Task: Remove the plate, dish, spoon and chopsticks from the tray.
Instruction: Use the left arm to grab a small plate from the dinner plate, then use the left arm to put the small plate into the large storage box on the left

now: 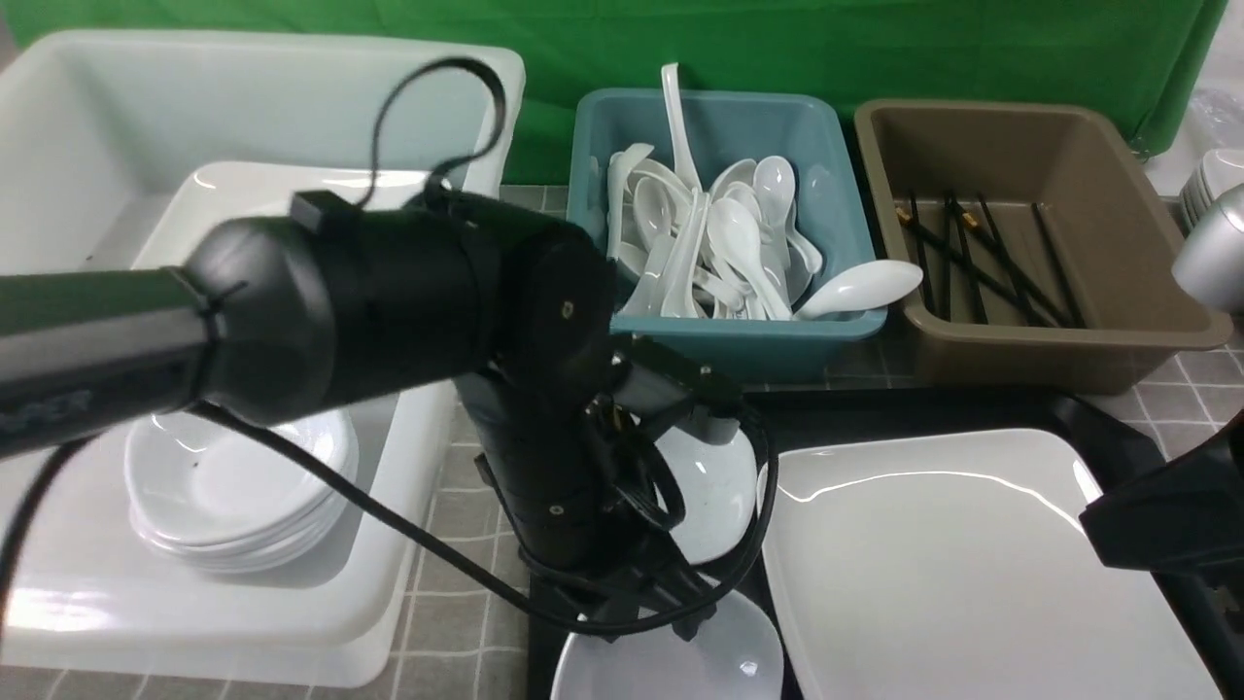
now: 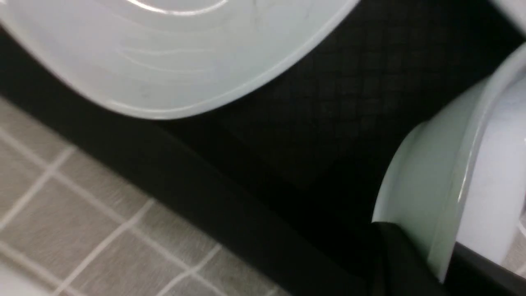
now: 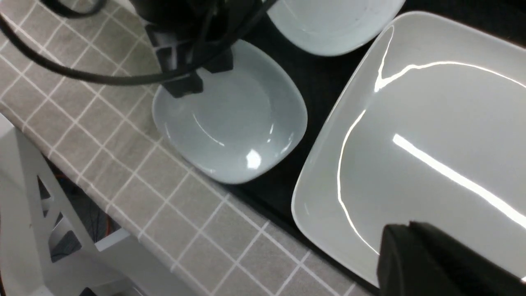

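Note:
On the black tray (image 1: 1098, 418) lies the large white square plate (image 1: 972, 564). Left of it, at the tray's near edge, sits a small white dish (image 1: 671, 666). My left gripper (image 2: 435, 255) is shut on this dish's rim (image 2: 427, 197); the right wrist view shows the left gripper (image 3: 185, 82) clamped at the edge of the dish (image 3: 234, 119). A second small dish (image 1: 714, 486) lies just behind it on the tray. My right gripper (image 3: 404, 230) hovers shut and holding nothing over the plate's (image 3: 411, 123) right side. No spoon or chopsticks show on the tray.
A teal tub (image 1: 719, 335) behind the tray holds several white spoons, and a brown tub (image 1: 1050, 350) holds black chopsticks. A big white tub (image 1: 243, 603) on the left holds a stack of small dishes (image 1: 233, 486) and large plates. My left arm (image 1: 389, 301) blocks the middle.

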Robot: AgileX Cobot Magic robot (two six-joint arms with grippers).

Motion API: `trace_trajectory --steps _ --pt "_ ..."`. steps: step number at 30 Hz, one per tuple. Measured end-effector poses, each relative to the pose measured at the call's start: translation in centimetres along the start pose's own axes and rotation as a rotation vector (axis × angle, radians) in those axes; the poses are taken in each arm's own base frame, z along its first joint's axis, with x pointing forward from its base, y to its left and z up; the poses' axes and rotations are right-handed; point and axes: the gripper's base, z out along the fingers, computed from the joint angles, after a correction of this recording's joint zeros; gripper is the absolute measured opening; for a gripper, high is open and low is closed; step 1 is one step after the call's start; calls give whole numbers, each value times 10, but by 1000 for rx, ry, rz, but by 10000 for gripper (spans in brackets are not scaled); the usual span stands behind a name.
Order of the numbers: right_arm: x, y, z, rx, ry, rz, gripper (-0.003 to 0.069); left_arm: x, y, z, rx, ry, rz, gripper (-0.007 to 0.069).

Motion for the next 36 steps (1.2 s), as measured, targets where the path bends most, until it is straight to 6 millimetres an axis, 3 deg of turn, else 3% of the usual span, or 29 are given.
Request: trace_trajectory --steps 7,12,16,20,21,23,26,32,36 --pt "-9 2 -9 -3 -63 -6 37 6 7 -63 54 -161 -57 30" --pt "-29 11 -30 -46 -226 -38 37 24 42 -111 80 -286 -153 30" --pt "-47 21 -34 -140 -288 -95 38 58 80 -148 50 -373 -298 30" --pt "-71 37 -13 -232 -243 -171 38 102 117 -177 0 -504 -519 30" --pt "-74 39 -10 -240 -236 -180 38 107 121 -179 -8 -517 -544 30" --pt "-89 54 7 -282 -212 -237 38 138 144 -180 -57 -598 -714 30" --pt "-108 78 26 -318 -196 -314 38 164 165 -166 -71 -676 -900 30" --pt "-145 109 58 -328 -194 -406 38 189 184 -118 -127 -698 -1075 30" --pt "-161 118 80 -335 -180 -412 38 195 188 -99 -147 -674 -1108 30"
